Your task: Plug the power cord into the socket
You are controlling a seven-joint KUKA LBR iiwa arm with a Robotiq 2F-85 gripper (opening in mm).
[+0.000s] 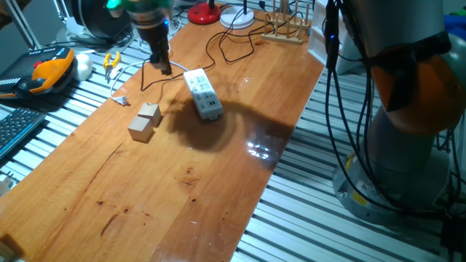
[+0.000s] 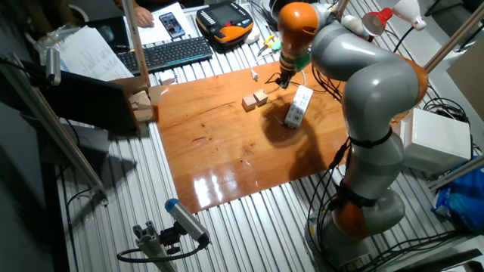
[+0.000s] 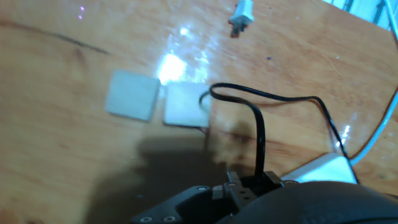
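Gripper [image 3: 249, 186] bottom of hand view pinches power cord [image 3: 258, 134]; socket [image 1: 202, 93] lower right; slack loop may skew plug.

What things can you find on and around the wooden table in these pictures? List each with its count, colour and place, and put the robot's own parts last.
Power strip: one, white, middle of the table, beside the gripper.
Power cord: one, thin, black, looping over the table up to the gripper.
Wooden cubes: two, tan, side by side on the table near the power strip.
White cable: one, with a small grey connector, lying beyond the cubes.
Wooden rack: one, light wood, far end of the table.
Keyboard: one, black, on the slatted bench off the table.
Teach pendant: one, orange and black, beside the keyboard.
Arm: one, grey with orange joints, bent over the table.
Gripper: one, black, plug end of the power cord between its fingers.
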